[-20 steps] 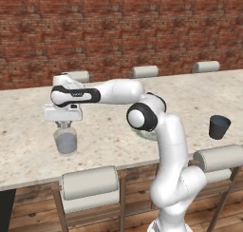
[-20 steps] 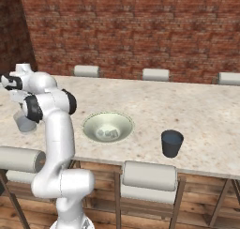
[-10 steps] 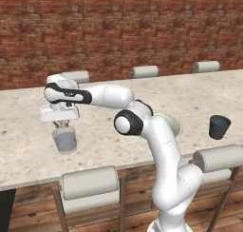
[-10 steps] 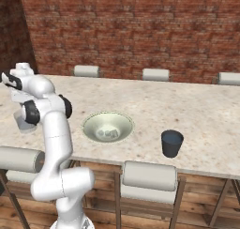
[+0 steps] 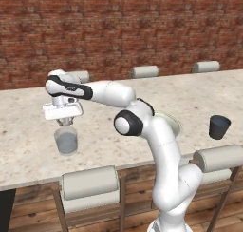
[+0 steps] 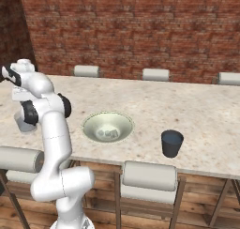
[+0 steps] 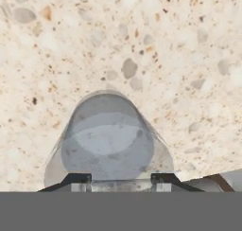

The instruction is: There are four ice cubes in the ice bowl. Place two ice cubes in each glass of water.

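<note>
The clear glass of water stood on the speckled surface, directly beneath the claw. The claw's jaws were spread partway; whether they pinched an ice cube could not be told.

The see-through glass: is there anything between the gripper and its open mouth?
Nothing visible. The gripper hangs directly over the see-through glass, whose open mouth faces it in the hand view.
</note>
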Robot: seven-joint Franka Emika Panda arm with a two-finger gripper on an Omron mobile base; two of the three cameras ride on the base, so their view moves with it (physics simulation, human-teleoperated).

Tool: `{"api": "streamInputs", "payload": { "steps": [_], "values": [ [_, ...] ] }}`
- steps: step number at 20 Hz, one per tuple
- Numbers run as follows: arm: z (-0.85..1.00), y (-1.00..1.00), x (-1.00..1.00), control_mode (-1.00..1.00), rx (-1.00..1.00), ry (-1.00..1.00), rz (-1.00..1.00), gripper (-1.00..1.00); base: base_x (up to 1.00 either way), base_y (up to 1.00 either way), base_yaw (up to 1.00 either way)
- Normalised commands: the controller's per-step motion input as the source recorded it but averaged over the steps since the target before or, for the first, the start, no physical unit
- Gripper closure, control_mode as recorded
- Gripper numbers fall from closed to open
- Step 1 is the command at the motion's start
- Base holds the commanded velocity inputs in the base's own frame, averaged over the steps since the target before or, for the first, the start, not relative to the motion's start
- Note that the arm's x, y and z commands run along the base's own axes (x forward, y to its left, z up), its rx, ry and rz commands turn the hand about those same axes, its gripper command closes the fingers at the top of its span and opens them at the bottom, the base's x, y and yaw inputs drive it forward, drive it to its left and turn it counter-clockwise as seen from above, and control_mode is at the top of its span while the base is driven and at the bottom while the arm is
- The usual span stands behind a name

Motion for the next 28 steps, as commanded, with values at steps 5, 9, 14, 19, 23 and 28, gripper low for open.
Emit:
{"api": "streamInputs", "payload": {
  "steps": [5, 9, 14, 19, 23, 28],
  "values": [
    [-0.09, -0.32, -0.39, -1.0, 0.03, -0.01, -0.07, 1.0, 0.0, 0.0, 0.0],
    [-0.01, 0.0, -0.42, -1.0, 0.01, -0.06, -0.06, 1.0, 0.0, 0.0, 0.0],
    [0.0, 0.14, -0.09, -1.0, 0.0, -0.13, -0.11, 1.0, 0.0, 0.0, 0.0],
    [-0.21, 0.0, 0.19, -1.0, 0.0, -0.09, -0.11, 1.0, 0.0, 0.0, 0.0],
    [-0.24, 0.0, 0.16, -1.0, 0.0, -0.04, -0.1, 1.0, 0.0, 0.0, 0.0],
    [-0.1, 0.22, 0.24, -1.0, 0.0, -0.05, -0.11, -1.0, 0.0, 0.0, 0.0]
  ]
}}
